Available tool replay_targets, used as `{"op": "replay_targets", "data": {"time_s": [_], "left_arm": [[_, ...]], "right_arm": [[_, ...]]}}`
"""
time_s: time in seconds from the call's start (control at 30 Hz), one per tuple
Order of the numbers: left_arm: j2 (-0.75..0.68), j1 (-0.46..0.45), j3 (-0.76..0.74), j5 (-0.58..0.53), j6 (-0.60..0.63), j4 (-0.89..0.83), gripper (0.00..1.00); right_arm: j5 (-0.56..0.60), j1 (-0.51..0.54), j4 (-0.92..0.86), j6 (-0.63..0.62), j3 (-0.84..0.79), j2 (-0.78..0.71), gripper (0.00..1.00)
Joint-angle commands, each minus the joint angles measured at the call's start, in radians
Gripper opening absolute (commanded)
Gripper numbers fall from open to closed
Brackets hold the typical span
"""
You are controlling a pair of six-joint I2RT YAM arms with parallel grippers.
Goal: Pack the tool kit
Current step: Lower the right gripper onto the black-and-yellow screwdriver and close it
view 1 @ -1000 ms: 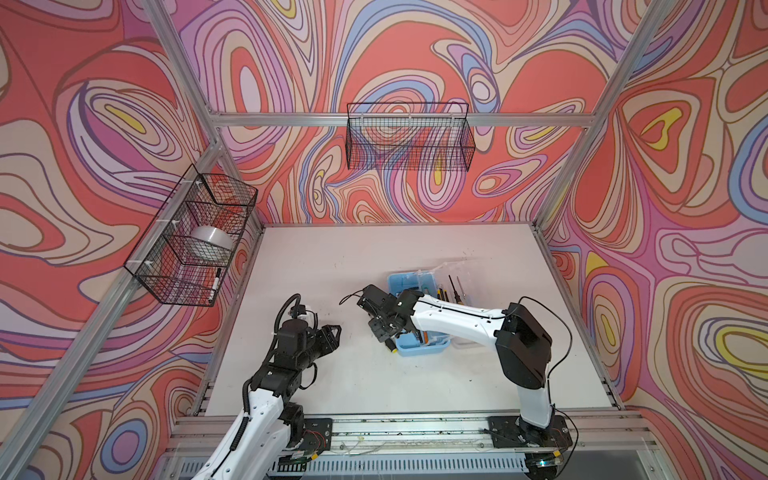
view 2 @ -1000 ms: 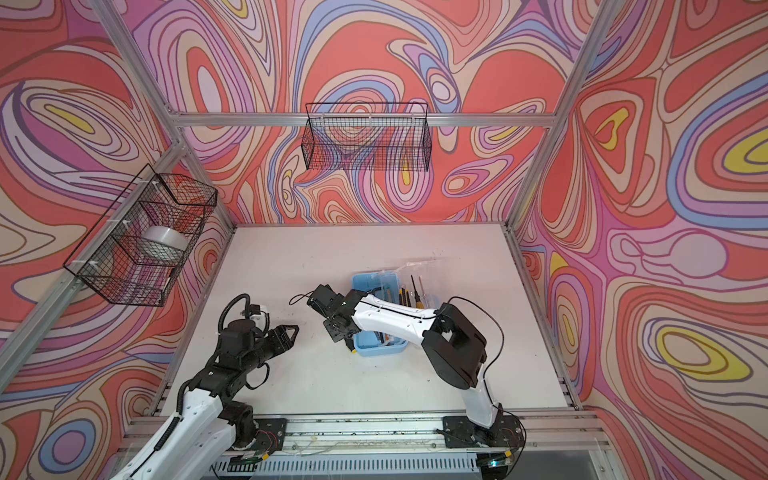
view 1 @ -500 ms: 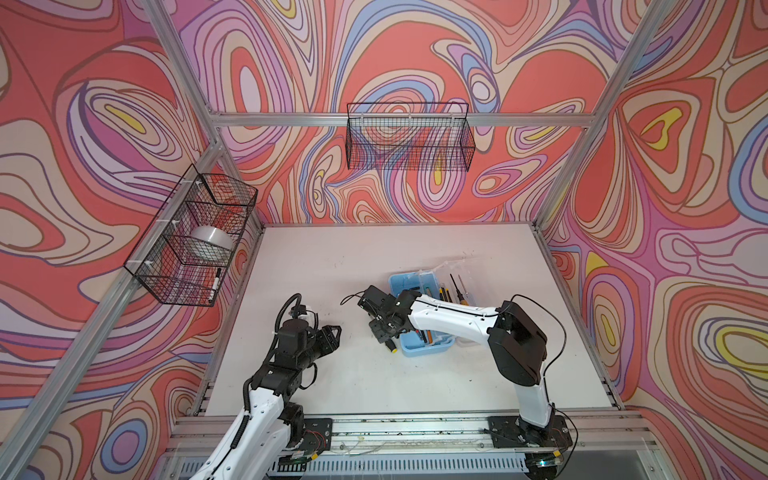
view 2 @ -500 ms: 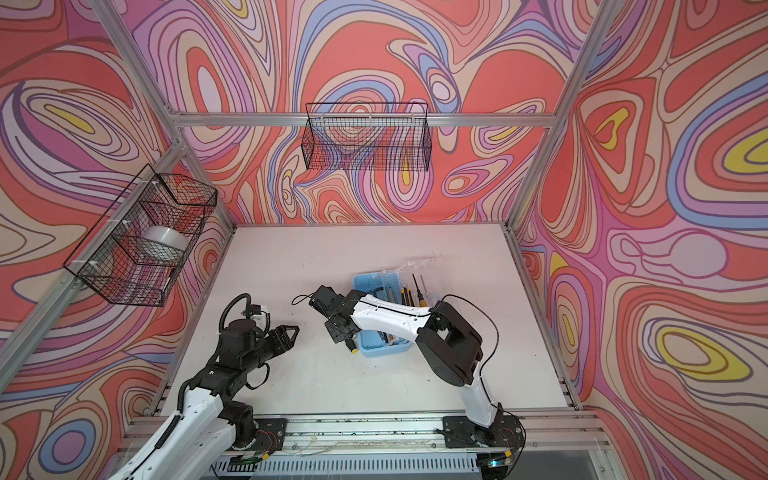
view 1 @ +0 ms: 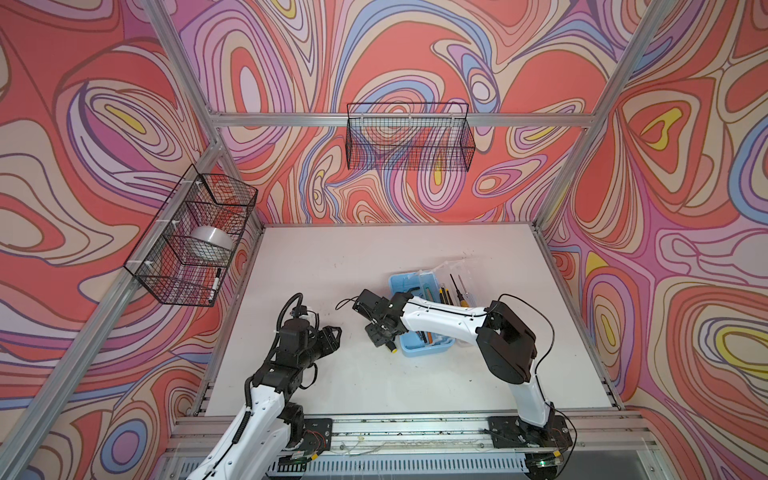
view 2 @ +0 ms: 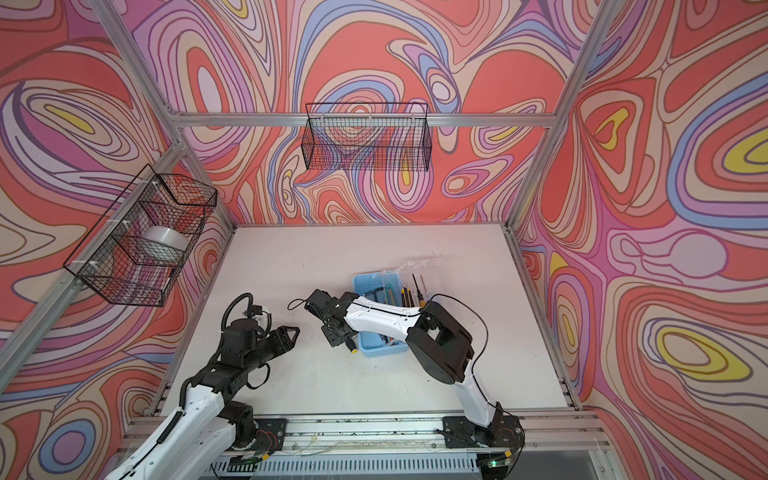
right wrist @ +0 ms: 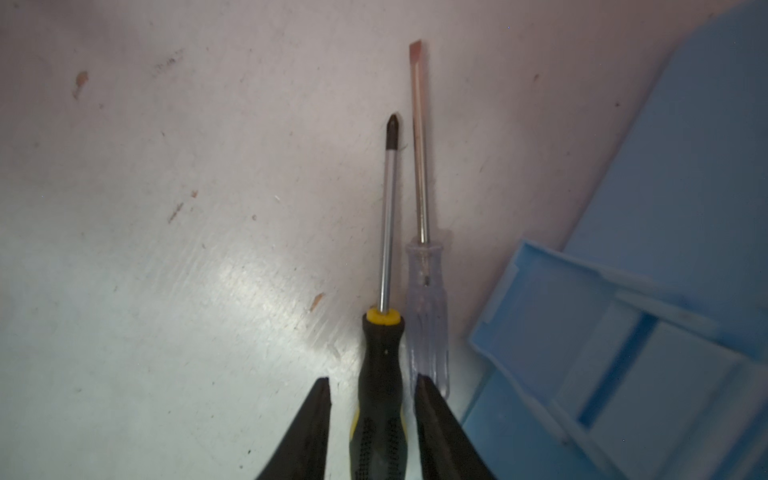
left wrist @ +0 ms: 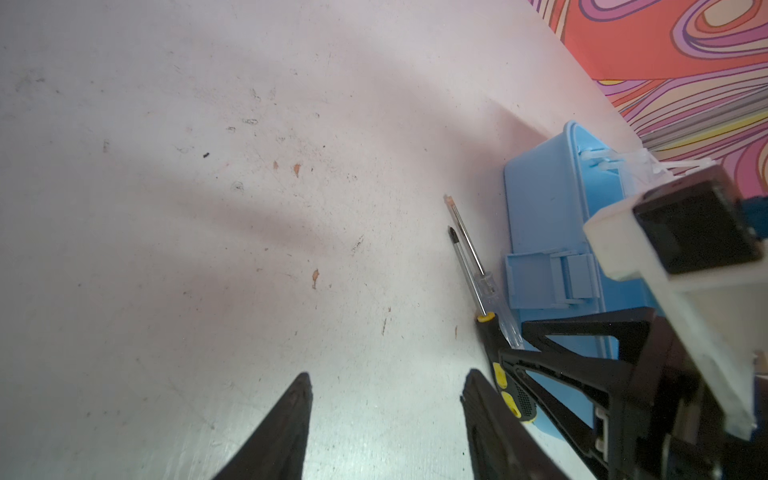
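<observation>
The light-blue tool kit case (view 1: 424, 351) (view 2: 382, 351) (left wrist: 544, 216) (right wrist: 685, 166) stands open on the white table, its clear lid (view 1: 453, 266) folded back. Tools (view 1: 457, 289) lie on the lid side. Two screwdrivers lie side by side on the table against the case's left wall: a black-and-yellow one (right wrist: 382, 353) (left wrist: 489, 336) and a clear-handled one (right wrist: 428, 311) (left wrist: 500, 311). My right gripper (view 1: 380, 338) (view 2: 338, 338) (right wrist: 371, 380) is low, open, its jaws straddling the black handle with gaps on both sides. My left gripper (view 1: 334, 334) (view 2: 293, 332) (left wrist: 386, 378) hovers open and empty to the left.
A black wire basket (view 1: 409, 141) hangs on the back wall. Another wire basket (view 1: 195, 237) on the left wall holds a white bowl (view 1: 212, 241) and a marker (view 1: 214, 286). Aluminium rails edge the table.
The right arm's elbow has swung slightly left while its gripper stays low beside the case. The left arm has not moved.
</observation>
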Motion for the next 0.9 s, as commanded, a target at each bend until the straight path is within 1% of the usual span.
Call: {"op": "replay_targets", "data": {"time_s": [0.0,0.13,0.23,0.33,0.43,0.57,0.63,0.73,0.87], "left_arm": [[0.005,-0.001,-0.005,-0.008,0.013,0.012,0.59],[0.004,-0.001,-0.007,-0.009,0.014,0.013,0.59],[0.001,0.0,-0.009,-0.013,0.012,0.014,0.59],[-0.001,-0.001,-0.009,-0.015,0.012,0.016,0.59],[0.0,-0.002,-0.01,-0.014,0.011,0.016,0.59],[0.0,-0.001,-0.009,-0.015,0.01,0.016,0.59],[-0.001,-0.001,-0.009,-0.018,0.01,0.015,0.58],[-0.001,-0.001,-0.009,-0.02,0.009,0.015,0.59],[0.003,0.0,-0.008,-0.018,0.01,0.013,0.59]], "right_arm": [[0.02,0.005,-0.036,-0.005,0.042,0.032,0.35],[0.046,0.009,-0.068,0.001,0.074,0.066,0.34],[0.045,0.011,-0.085,0.001,0.094,0.093,0.32],[0.051,0.011,-0.095,0.001,0.113,0.116,0.32],[0.042,0.011,-0.096,0.001,0.126,0.129,0.31],[0.024,0.011,-0.09,-0.001,0.139,0.141,0.28],[0.015,0.012,-0.084,-0.004,0.141,0.147,0.23],[-0.005,0.011,-0.07,-0.006,0.138,0.152,0.22],[-0.03,0.013,-0.058,-0.004,0.143,0.169,0.23]]}}
